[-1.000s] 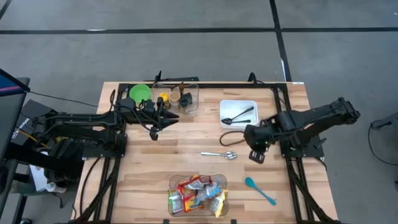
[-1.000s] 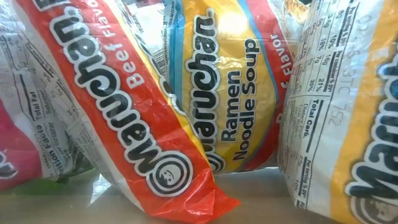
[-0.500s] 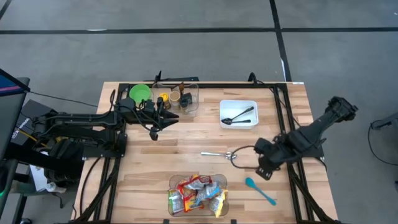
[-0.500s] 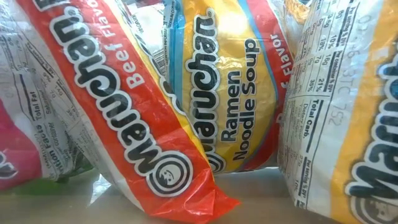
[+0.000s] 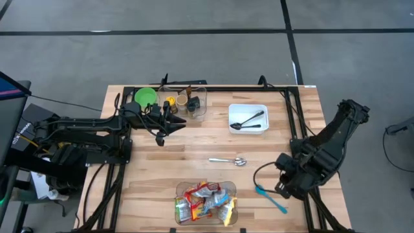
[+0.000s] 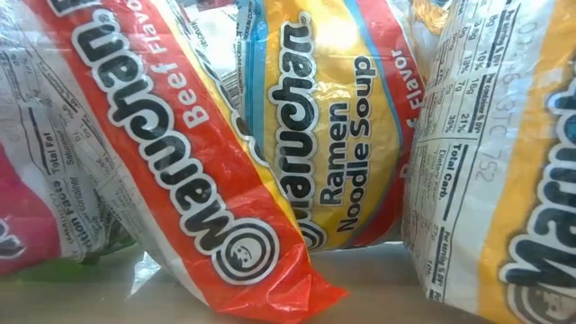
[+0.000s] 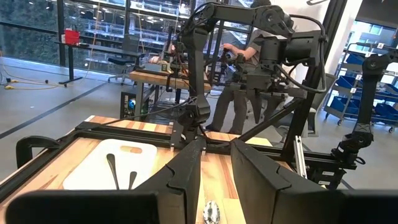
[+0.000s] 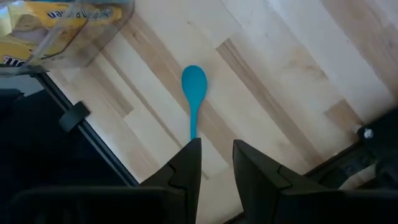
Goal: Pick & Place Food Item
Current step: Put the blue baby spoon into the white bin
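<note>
Hovering over the teal spoon (image 8: 193,93), the right claw (image 8: 216,163) is slightly parted, grasping nothing.

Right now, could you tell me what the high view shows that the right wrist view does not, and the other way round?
Only the high view shows the white tray with its black utensils, the metal spoon, the green bowl and the left claw waiting near the table's far edge. Only the right wrist view shows the right claw close up, its narrow gap lined up above the blue spoon's handle. Both show the blue spoon lying on the wooden table and the clear bin of noodle packets.
</note>
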{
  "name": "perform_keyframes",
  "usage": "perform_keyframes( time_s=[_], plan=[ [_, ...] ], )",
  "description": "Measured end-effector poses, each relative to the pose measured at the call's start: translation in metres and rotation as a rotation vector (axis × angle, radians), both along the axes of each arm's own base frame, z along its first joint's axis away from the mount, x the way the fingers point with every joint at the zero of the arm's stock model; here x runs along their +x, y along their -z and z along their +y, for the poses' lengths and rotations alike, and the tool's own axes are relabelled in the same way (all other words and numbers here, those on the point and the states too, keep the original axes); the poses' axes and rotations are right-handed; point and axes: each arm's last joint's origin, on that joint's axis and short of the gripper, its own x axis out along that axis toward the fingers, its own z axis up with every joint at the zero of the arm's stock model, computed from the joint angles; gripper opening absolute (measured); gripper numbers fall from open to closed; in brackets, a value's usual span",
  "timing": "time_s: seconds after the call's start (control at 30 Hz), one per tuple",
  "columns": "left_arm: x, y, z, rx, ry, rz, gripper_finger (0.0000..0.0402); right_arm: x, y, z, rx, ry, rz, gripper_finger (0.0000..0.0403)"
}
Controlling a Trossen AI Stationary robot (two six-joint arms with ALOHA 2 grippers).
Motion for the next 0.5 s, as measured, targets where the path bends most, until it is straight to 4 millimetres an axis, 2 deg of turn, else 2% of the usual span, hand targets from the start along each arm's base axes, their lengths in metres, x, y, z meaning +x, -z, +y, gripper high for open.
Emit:
perform_keyframes(
  time_s=[0.2,0.5],
  plan=[
    [0.000,0.000,0.000,0.000,0.000,0.000,0.0085,0.001,0.015,0.018,-0.050,-0.032,0.051,0.0086],
    [0.000,0.000,0.000,0.000,0.000,0.000,0.0085,0.016,0.053,0.046,-0.152,-0.067,0.187,0.0086]
  ],
)
